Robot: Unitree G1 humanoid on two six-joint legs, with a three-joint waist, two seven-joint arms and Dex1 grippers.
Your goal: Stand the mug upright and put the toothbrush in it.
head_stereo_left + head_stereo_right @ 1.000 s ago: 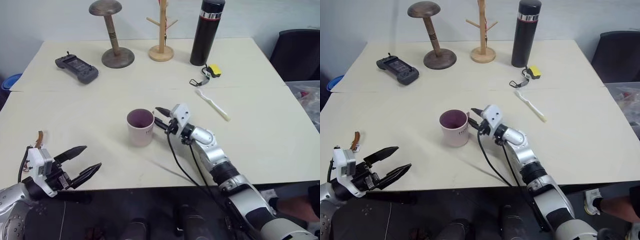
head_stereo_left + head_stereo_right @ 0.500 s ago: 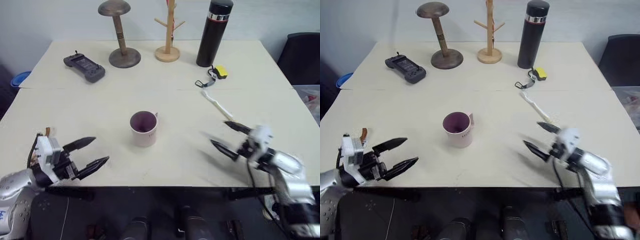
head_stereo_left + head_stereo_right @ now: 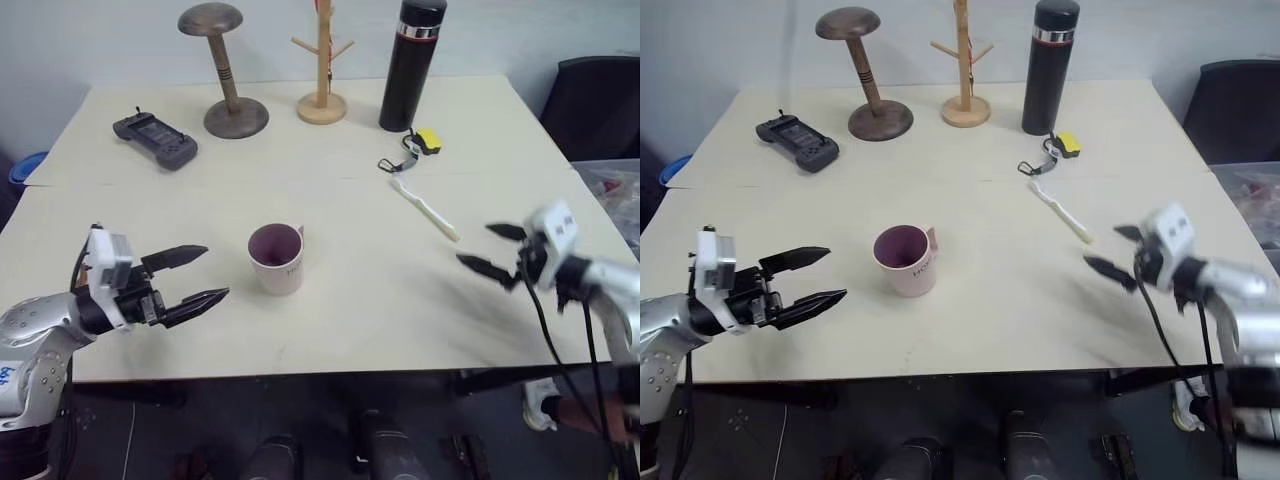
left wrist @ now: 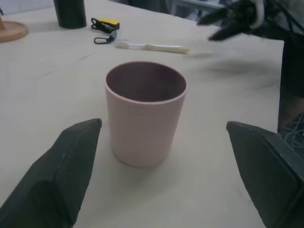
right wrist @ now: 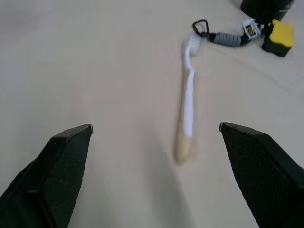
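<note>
The mug point(image 3: 276, 258) serves as the landmark: it stands upright near the middle of the table point(image 3: 330, 320), mouth up, with nothing inside, so the 1st half of the task looks done.

Left of the mug, the left gripper point(image 3: 205, 275) hovers just above the table with its 2 fingers spread wide and nothing between them. It points at the mug from the side, and in its wrist view the mug point(image 4: 145, 111) sits framed between the 2 fingers, probably so this arm can steady it when the brush goes in.

Behind the mug, from left to right along the far edge, stand a dark handheld controller point(image 3: 154, 138), a wooden hat stand point(image 3: 226, 70), a small wooden peg tree point(image 3: 322, 60) and a black thermos point(image 3: 411, 65). A yellow tag on a cord with a clasp point(image 3: 418, 145) lies just in front of the thermos.

Right of the mug and a little farther back, the toothbrush point(image 3: 426, 208) lies flat on the table, its head toward the clasp.

Farthest right, the right gripper point(image 3: 492, 250) hangs near the toothbrush's handle end, fingers wide apart and empty. Its wrist view looks straight down the toothbrush point(image 5: 187, 112), which suggests it is lining up for the pickup.
</note>
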